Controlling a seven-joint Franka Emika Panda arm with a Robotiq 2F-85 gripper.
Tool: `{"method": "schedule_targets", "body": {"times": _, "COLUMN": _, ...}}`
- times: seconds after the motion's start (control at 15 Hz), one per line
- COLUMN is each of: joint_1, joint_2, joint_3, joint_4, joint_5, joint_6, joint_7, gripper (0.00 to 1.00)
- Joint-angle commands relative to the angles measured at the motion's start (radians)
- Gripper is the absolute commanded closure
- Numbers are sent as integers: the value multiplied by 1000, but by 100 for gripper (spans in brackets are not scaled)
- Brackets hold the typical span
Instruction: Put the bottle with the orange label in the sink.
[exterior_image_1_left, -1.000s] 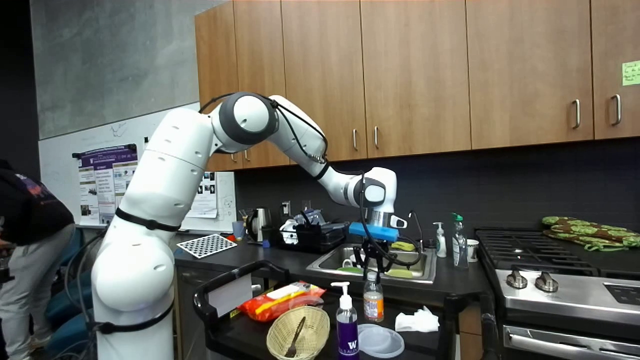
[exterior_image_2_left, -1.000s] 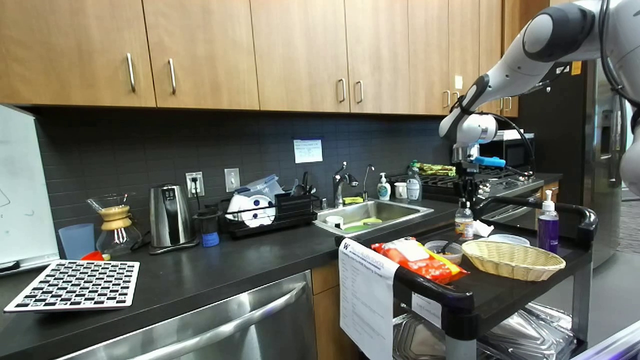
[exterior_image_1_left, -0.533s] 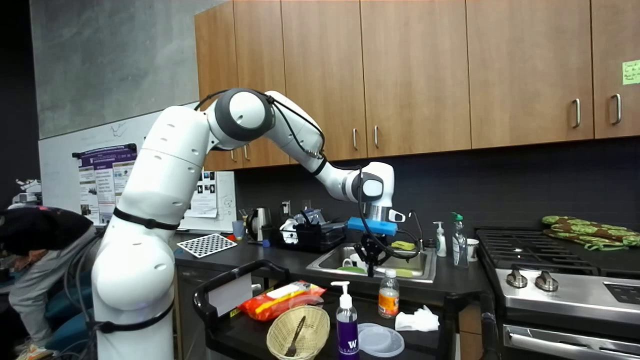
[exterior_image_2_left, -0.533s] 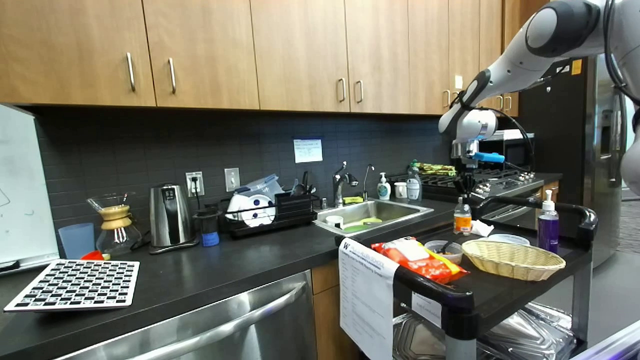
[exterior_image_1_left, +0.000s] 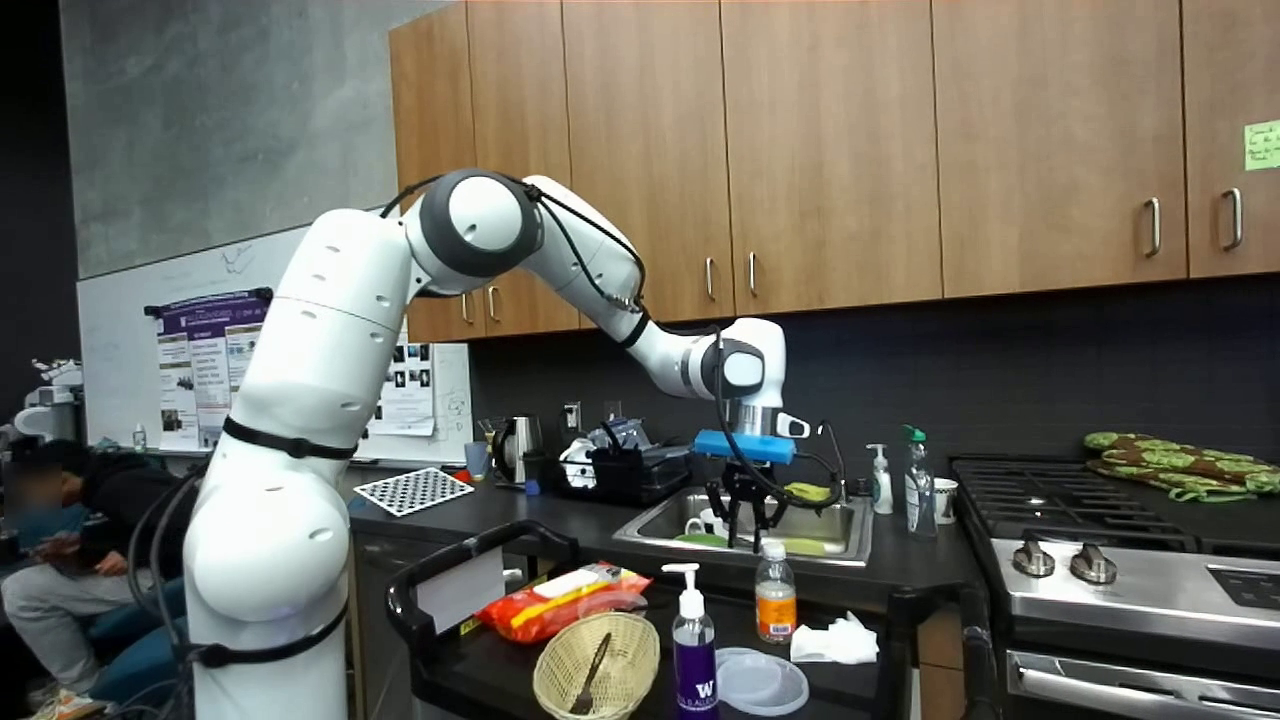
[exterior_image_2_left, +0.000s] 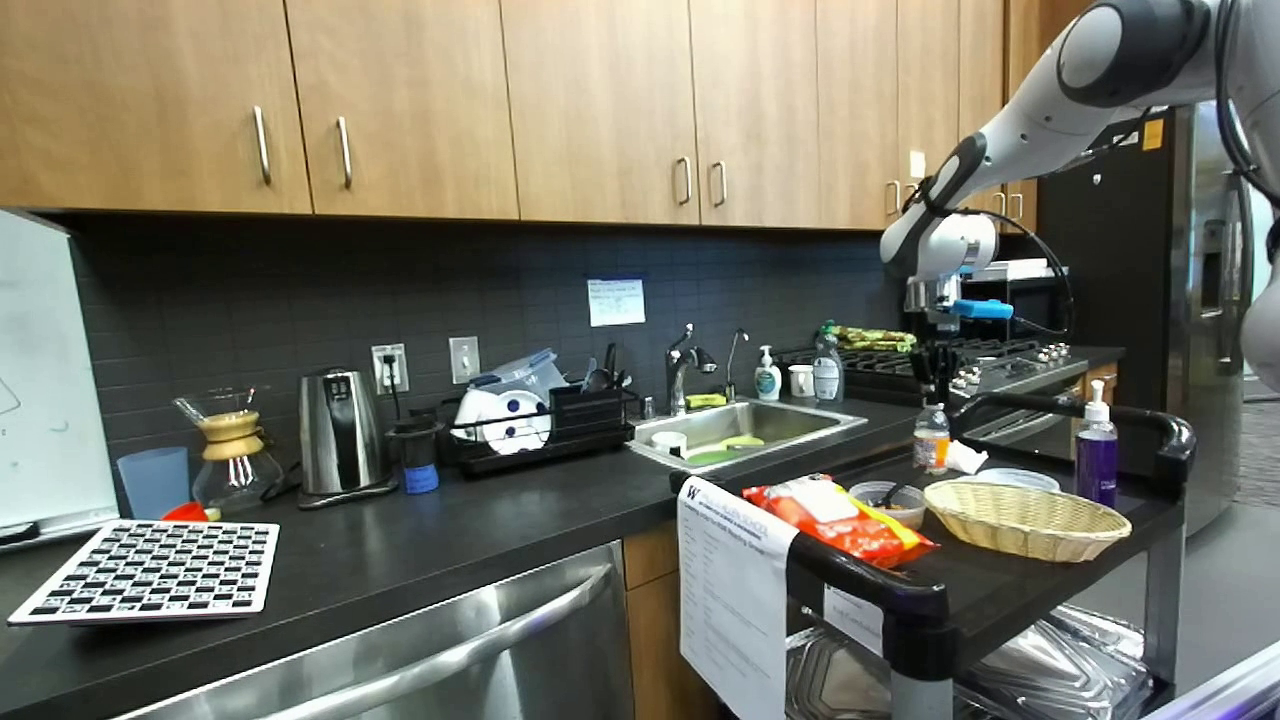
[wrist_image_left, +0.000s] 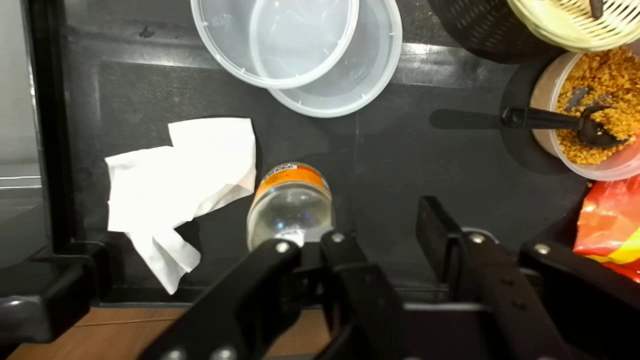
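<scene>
Wrist view: orange-label bottle upright on cart, just outside jaws, touch unclear; they're apart w/ nothing btwn. Prob. grasp step, not yet done. Next: shift sideways to straddle it, grip, lift & carry to sink.

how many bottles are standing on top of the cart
2: the orange-label bottle, beside the tissue, and the purple pump bottle, near the basket. No others show there.
</scene>
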Motion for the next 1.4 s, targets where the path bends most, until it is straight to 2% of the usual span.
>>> {"method": "schedule_targets", "body": {"times": 0.0, "joint_1": 8, "joint_2": -33, "joint_3": -14, "joint_4": -8, "joint_5": -23, "joint_6": -3, "joint_7": -2, "gripper": 29}}
{"method": "schedule_targets", "body": {"times": 0.2, "joint_1": 8, "joint_2": -18, "joint_3": -19, "joint_4": 31, "joint_5": -34, "joint_6": -6, "joint_7": -5, "gripper": 8}}
{"method": "schedule_targets", "body": {"times": 0.33, "joint_1": 4, "joint_2": -5, "joint_3": -21, "joint_4": 62, "joint_5": -41, "joint_6": -10, "joint_7": -13, "gripper": 0}}
{"method": "schedule_targets", "body": {"times": 0.73, "joint_1": 0, "joint_2": 46, "joint_3": -18, "joint_4": 136, "joint_5": -37, "joint_6": -11, "joint_7": -27, "gripper": 0}}
{"method": "schedule_targets", "body": {"times": 1.33, "joint_1": -10, "joint_2": 108, "joint_3": -11, "joint_4": 160, "joint_5": -26, "joint_6": -18, "joint_7": -27, "gripper": 0}}
